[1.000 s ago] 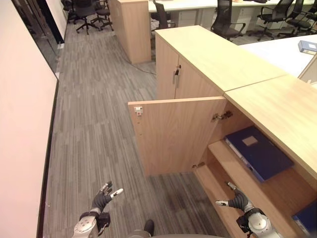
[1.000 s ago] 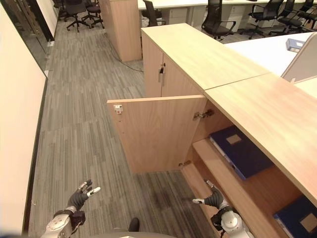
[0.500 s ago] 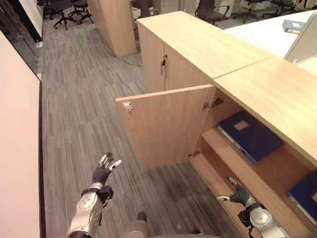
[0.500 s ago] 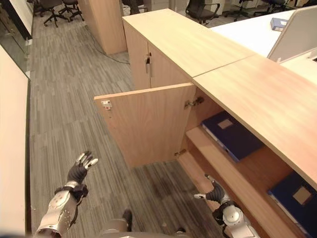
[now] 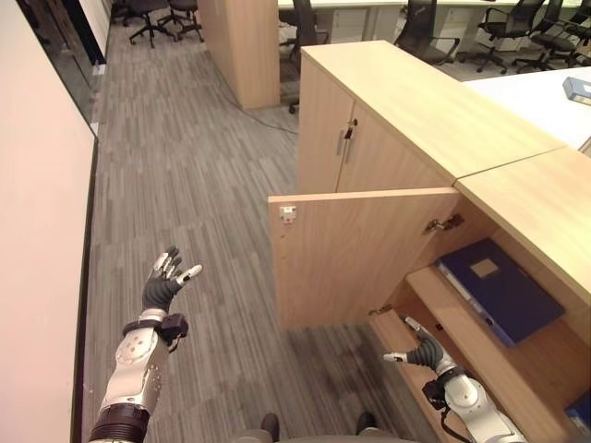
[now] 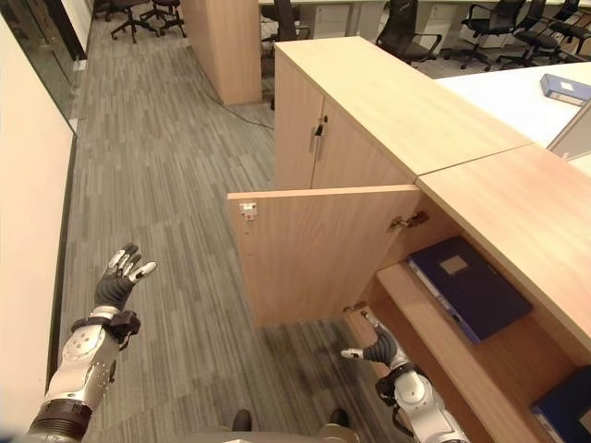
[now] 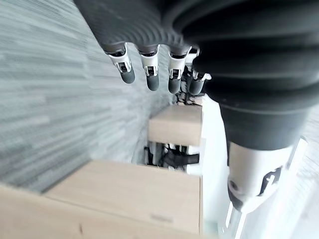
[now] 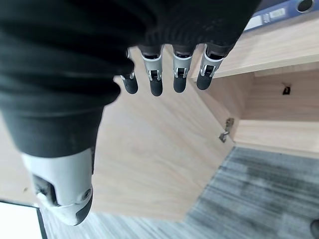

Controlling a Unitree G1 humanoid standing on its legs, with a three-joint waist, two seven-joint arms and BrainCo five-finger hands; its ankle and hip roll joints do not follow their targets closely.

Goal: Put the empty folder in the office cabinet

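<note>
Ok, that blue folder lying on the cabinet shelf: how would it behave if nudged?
The blue folder lies flat on the shelf, so it would likely slide, not tip. Its broad rigid-looking cover suggests it stays stiff. Probably light, if empty.

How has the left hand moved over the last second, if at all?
Yes. The left hand has risen and reached forward over the floor: it now sits about level with the open cabinet door's lower half, where it was well below that door's bottom edge.

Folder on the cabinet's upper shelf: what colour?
Dark blue, with a paler label patch; the folder shows best in the left eye view.
</note>
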